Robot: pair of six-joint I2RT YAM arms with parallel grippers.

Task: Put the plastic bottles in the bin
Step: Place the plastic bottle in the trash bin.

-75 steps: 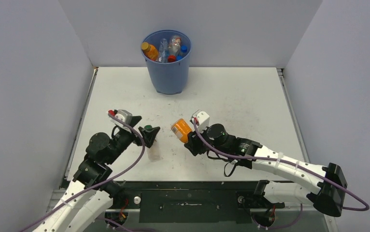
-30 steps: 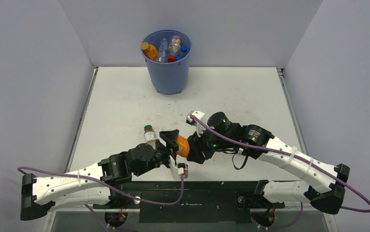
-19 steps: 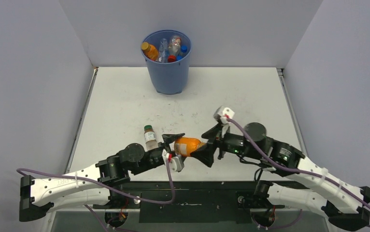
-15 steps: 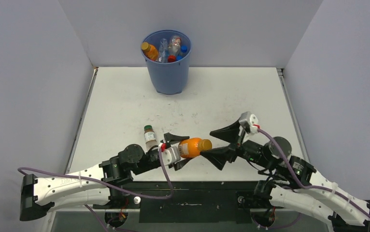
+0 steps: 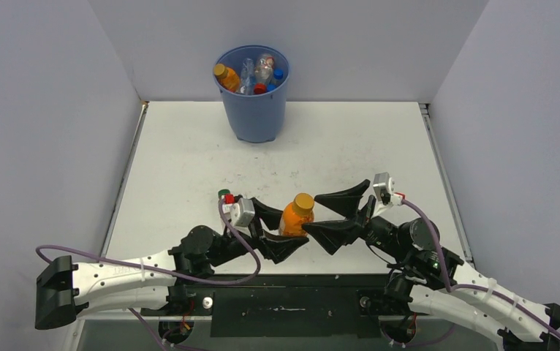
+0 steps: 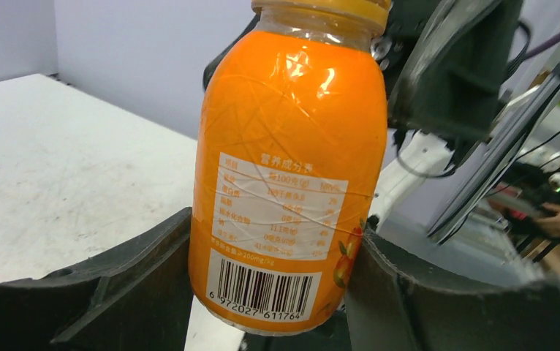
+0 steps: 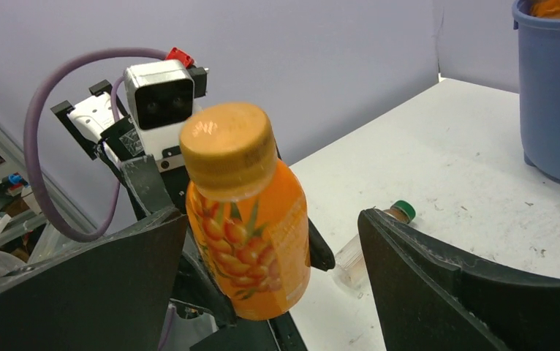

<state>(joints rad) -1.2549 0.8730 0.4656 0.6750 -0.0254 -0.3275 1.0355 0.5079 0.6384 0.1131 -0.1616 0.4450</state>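
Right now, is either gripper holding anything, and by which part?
The left gripper holds the orange bottle by its lower body, clamped from both sides. The right gripper is open, standing either side of the bottle without touching it.

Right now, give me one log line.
left end effector: shut on orange bottle | right end effector: open | green-capped bottle: on table | bin: part-full
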